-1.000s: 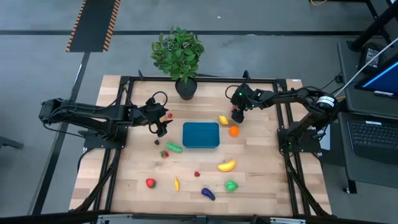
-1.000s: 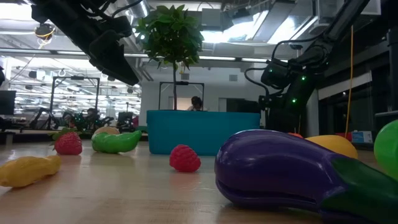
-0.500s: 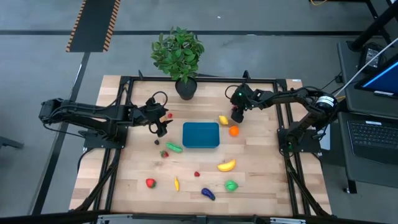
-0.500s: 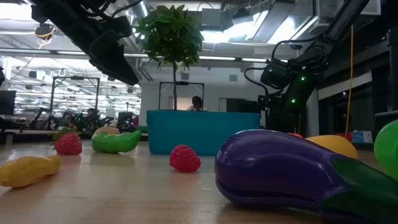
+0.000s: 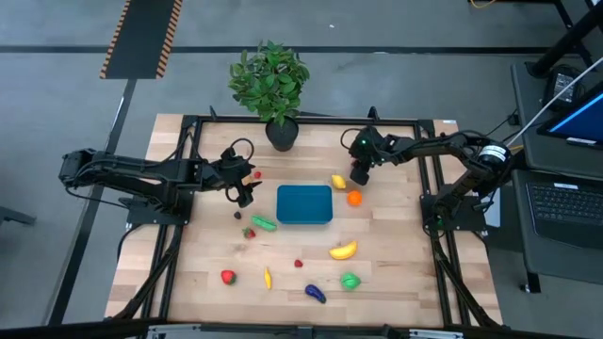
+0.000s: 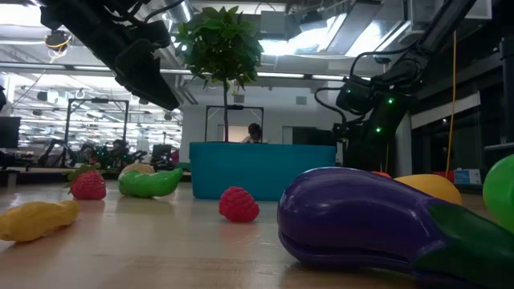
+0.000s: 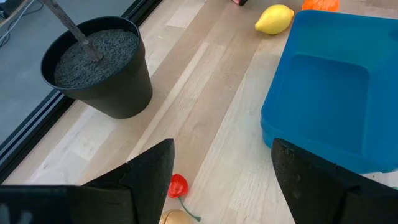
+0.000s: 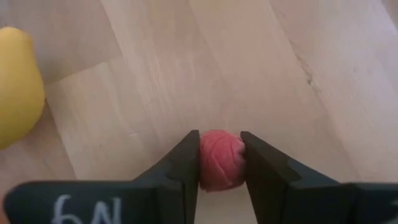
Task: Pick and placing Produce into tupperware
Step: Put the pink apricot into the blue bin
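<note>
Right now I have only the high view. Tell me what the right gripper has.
Observer: The right gripper is shut on a small red berry, one finger on each side of it.
Operator: Check that the lemon isn't caught too.
Observer: The lemon lies beside the berry, clear of both fingers.
Operator: Now report the left gripper.
Observer: The left gripper is open and holds nothing. It is above the table beside the tupperware.
</note>
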You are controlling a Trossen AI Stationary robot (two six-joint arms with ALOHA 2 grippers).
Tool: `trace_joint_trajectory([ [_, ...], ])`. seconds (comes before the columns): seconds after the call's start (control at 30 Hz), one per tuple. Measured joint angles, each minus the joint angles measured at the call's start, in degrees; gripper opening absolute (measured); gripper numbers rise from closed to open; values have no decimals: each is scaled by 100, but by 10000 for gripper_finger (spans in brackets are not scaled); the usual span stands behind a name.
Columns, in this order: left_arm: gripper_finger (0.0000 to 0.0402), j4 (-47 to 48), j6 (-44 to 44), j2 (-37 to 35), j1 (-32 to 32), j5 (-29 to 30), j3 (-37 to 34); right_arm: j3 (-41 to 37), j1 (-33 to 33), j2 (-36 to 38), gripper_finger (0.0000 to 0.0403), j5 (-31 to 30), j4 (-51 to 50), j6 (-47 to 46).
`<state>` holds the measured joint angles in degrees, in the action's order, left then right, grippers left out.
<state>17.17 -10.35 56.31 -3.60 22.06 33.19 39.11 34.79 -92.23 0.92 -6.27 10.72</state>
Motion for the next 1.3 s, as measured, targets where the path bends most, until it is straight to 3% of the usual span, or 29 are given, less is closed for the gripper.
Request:
trace_joint_trajectory([
  [0.43,261,-5,74,0,-1,-1,0,1269,0,210,105,25,-1589,-25],
  [0.87,261,-124,197,0,2,-4,-2,1872,-258,315,107,80,-1929,-273],
  [1.07,261,-452,429,-2,4,-8,-1,1883,-548,999,100,84,-2027,-169],
  [1.3,261,-578,496,-9,29,-106,-2,1559,-751,2309,108,86,-2085,-330],
])
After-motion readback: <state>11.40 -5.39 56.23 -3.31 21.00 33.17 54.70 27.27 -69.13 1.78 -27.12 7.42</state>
